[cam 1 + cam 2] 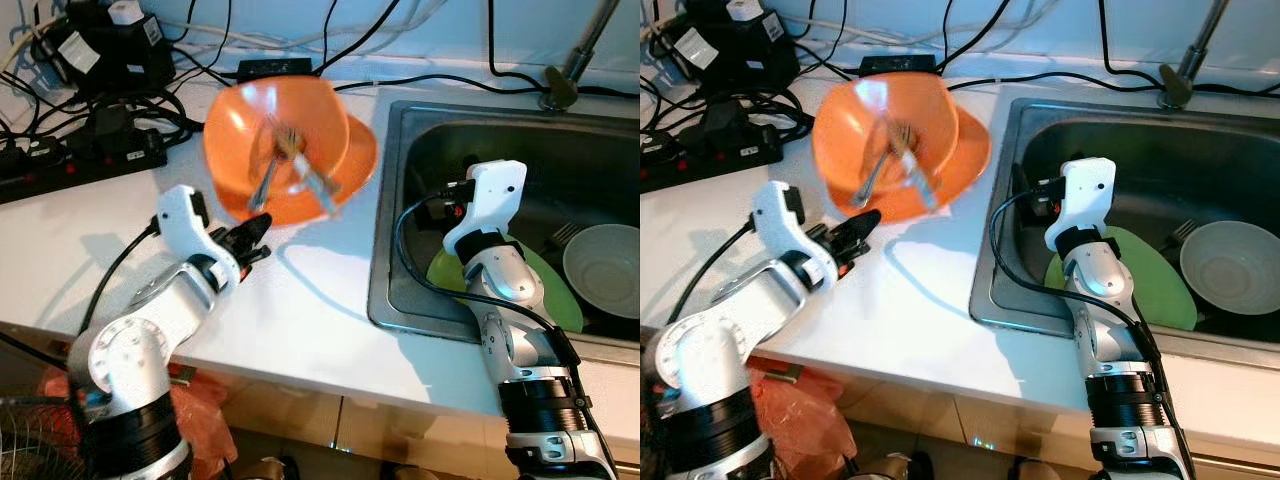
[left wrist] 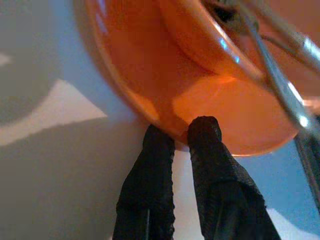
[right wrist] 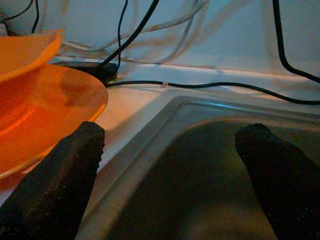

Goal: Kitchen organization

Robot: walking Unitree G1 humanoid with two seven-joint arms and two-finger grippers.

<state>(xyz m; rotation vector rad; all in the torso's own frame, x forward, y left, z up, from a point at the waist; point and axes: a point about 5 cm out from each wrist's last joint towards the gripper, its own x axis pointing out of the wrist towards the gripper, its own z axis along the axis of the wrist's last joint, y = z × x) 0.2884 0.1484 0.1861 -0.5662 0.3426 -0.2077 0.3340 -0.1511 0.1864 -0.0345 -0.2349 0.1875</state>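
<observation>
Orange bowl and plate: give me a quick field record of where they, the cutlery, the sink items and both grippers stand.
orange bowl: on orange plate, on white counter
cutlery: inside bowl, blurred
left gripper: fingers nearly together, tips at the plate's rim
right gripper: open, over sink edge, empty
sink contents: green plate, white bowl

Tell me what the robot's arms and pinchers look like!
Both arms are shiny silver metal with rounded joints and black ribbed cuffs lower down. Each wrist wears a white plastic housing, with a thin black cable looping along the arm. The left gripper and right gripper each have two long black fingers with a rough, woven-looking texture and rounded tips.
</observation>
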